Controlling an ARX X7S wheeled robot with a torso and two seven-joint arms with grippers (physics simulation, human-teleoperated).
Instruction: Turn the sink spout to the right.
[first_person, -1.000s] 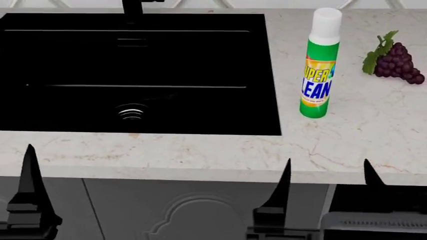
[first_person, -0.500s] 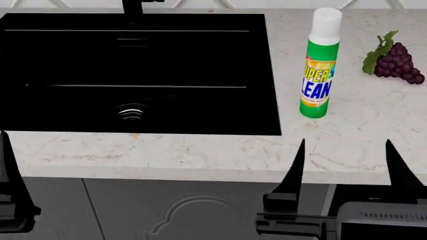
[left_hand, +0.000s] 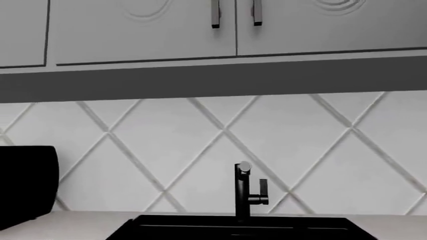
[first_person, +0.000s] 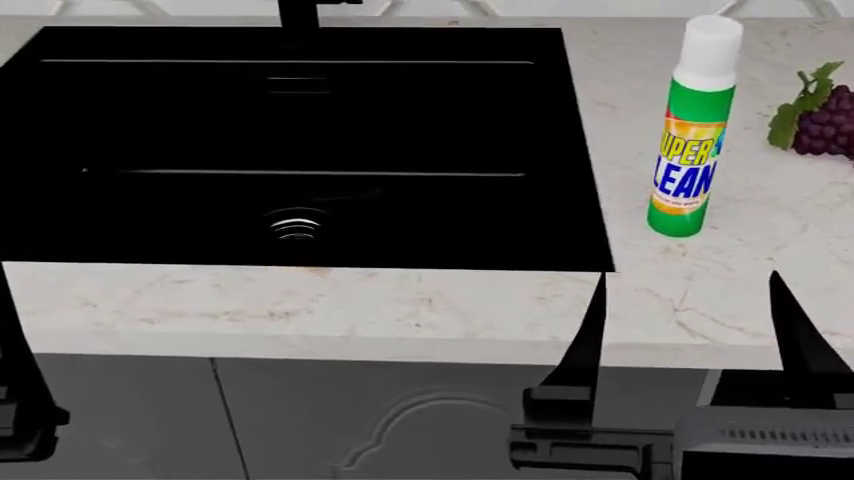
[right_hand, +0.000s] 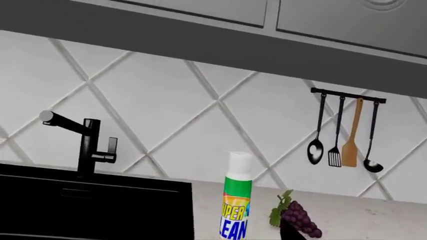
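Note:
The sink spout (right_hand: 67, 122) is a matte black tube with a round open end, on a thin black post. In the right wrist view it points left. In the left wrist view it shows end-on (left_hand: 244, 168). Only the post's base (first_person: 302, 12) shows in the head view. The sink (first_person: 574, 150) is a black basin with a chrome-ringed drain (first_person: 296, 226). My right gripper (first_person: 689, 290) is open and empty at the counter's front edge, far from the spout. Only one finger of my left gripper (first_person: 11, 340) shows, at the head view's left edge.
A short black side lever (right_hand: 110, 147) sits beside the post. A green spray bottle (first_person: 691, 130) and purple grapes (first_person: 830, 115) stand on the marbled counter (first_person: 400, 305) right of the sink. Utensils hang on a wall rail (right_hand: 347, 135). A dark object (left_hand: 27, 182) stands left of the sink.
The sink, bottle and grapes have shifted right in the head view. My right gripper rose a little earlier. My left gripper slid out toward the left edge.

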